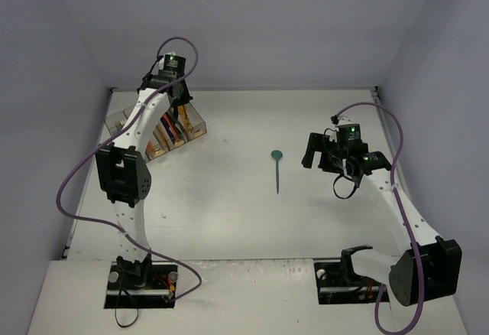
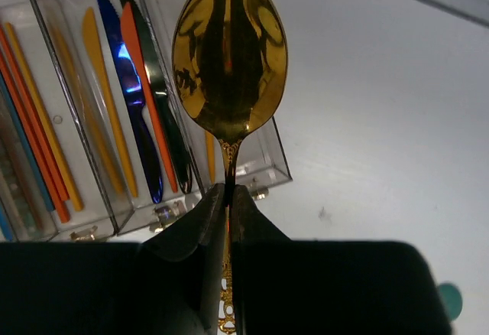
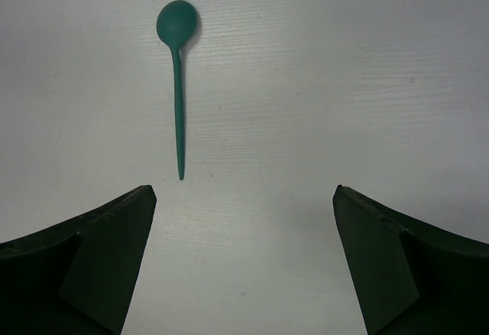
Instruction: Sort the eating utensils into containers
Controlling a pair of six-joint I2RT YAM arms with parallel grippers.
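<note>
A teal spoon (image 1: 277,173) is seen mid-table, the right gripper (image 3: 244,197) spread wide at its 3 o'clock. At 10 o'clock, a gold spoon (image 2: 229,52) is pinched by the left gripper (image 2: 228,197) above the containers (image 2: 267,174); it should be lowered in next.

Gold spoon (image 2: 229,52) gripped above clear bins (image 2: 256,159); teal spoon (image 3: 179,82) lies apart

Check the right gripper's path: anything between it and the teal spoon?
Nothing visible. The right gripper is open, and only table surface shows between its fingers and the teal spoon, which lies flat with its handle tip toward the gripper.
</note>
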